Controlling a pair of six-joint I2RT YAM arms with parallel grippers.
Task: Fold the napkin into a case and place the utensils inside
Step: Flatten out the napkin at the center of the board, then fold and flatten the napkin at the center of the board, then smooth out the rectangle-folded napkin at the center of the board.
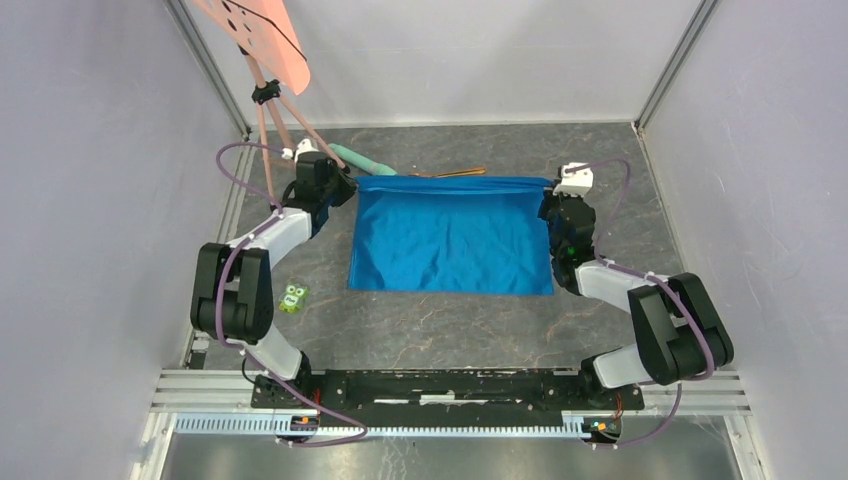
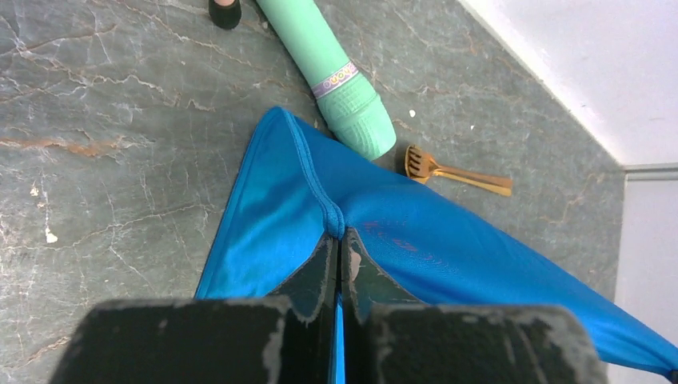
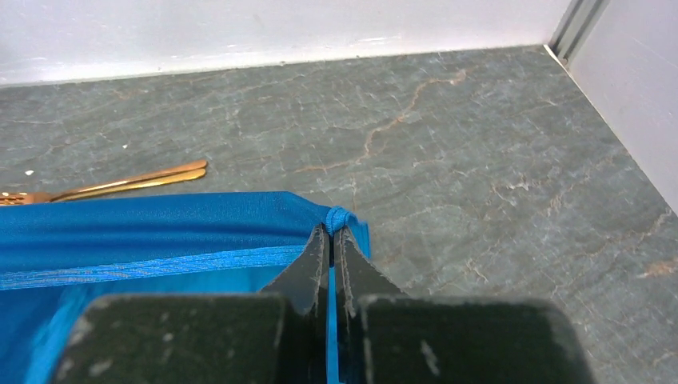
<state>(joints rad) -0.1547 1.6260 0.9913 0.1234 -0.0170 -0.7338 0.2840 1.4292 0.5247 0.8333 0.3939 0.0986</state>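
Two corners of one napkin [image 1: 450, 240] pinched, mid-table.
One corner clamped by left gripper [image 2: 339, 240], one by right gripper [image 3: 330, 232], edge taut between; two gold utensils [image 3: 136, 182] and one mint cylinder [image 2: 336, 72] lie just behind.

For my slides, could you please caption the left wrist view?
Jaws shut on a corner of the blue napkin; a mint-green cylinder and gold fork lie beyond.

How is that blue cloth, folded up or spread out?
Spread out, not yet a packet: the napkin lies as one wide sheet, its two far corners pinched by the left tool and the right tool.
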